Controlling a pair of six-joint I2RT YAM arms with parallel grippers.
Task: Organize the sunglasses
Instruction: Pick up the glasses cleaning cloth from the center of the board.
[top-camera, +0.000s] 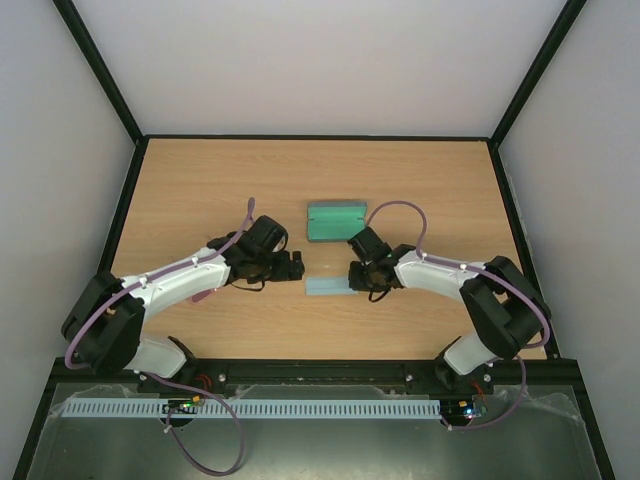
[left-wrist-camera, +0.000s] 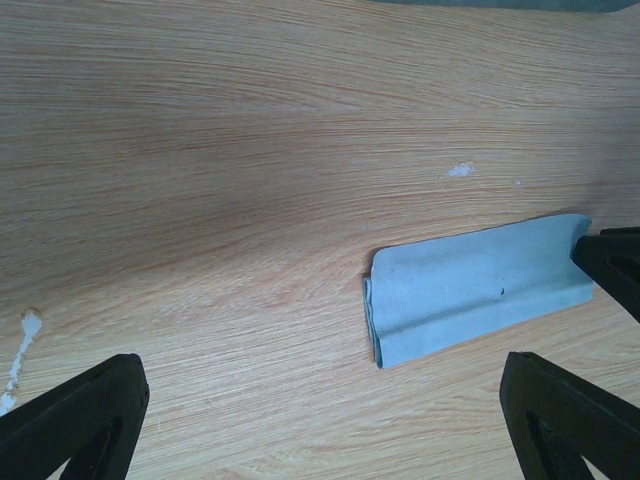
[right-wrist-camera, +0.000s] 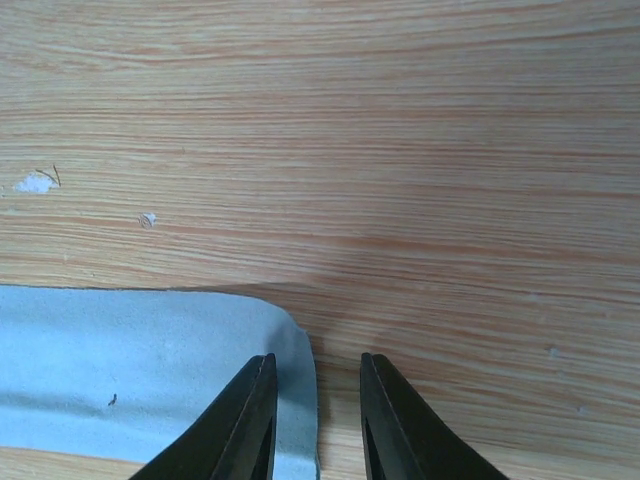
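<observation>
No sunglasses show in any view. A light blue cloth (top-camera: 328, 287), folded into a narrow strip, lies flat on the wood between the two grippers. My left gripper (top-camera: 299, 266) is wide open just left of the cloth (left-wrist-camera: 480, 290), and nothing sits between its fingers (left-wrist-camera: 320, 430). My right gripper (top-camera: 352, 275) is at the cloth's right end with a narrow gap between the jaws. In the right wrist view it (right-wrist-camera: 315, 420) straddles the cloth's edge (right-wrist-camera: 130, 350), one finger over the cloth, the other over bare wood. It grips nothing.
A green oblong case (top-camera: 335, 221) lies just behind the cloth, near the table's middle. Its edge shows at the top of the left wrist view (left-wrist-camera: 500, 3). Black frame posts and white walls surround the wooden table (top-camera: 200, 190).
</observation>
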